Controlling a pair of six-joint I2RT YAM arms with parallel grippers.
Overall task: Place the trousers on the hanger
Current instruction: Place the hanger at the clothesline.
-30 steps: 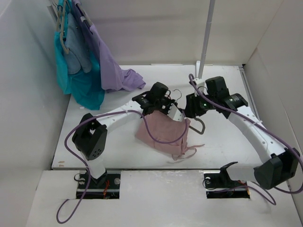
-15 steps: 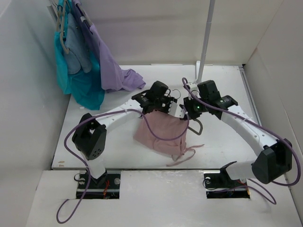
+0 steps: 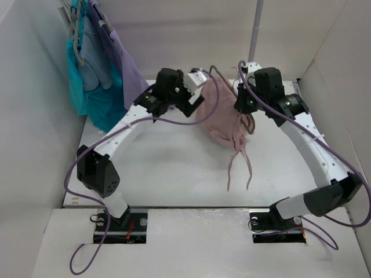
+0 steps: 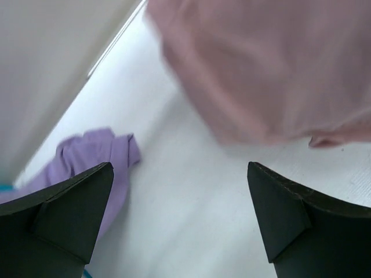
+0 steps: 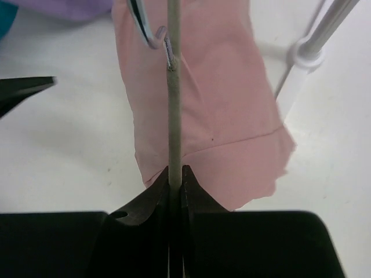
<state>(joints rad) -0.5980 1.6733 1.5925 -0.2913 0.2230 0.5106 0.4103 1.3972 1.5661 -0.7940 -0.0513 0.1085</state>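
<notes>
Right gripper (image 5: pixel 175 176) is clenching its jaws on the thin grey bar of the hanger (image 5: pixel 173 98) and holding it up in the air. The trousers (image 3: pixel 220 119) are hanging bunched between the two arms, off the table (image 3: pixel 174 168), with the drawstrings (image 3: pixel 231 171) dangling below. Left gripper (image 4: pixel 179 174) is sitting just beside the fabric with its jaws released wide and gripping nothing. Judging progress: the draping is looking mostly done, since the pink cloth is hanging along the bar. Checking that it is sitting evenly, and possibly hooking it somewhere, is looking like what is left. Hard to tell: whether the cloth is actually going over the bar or only lying against it. Most of the hanger frame is hiding behind fabric. The left wrist view is showing the trousers blurred, and the lilac garment (image 4: pixel 98 156) is getting cut off by a jaw.
</notes>
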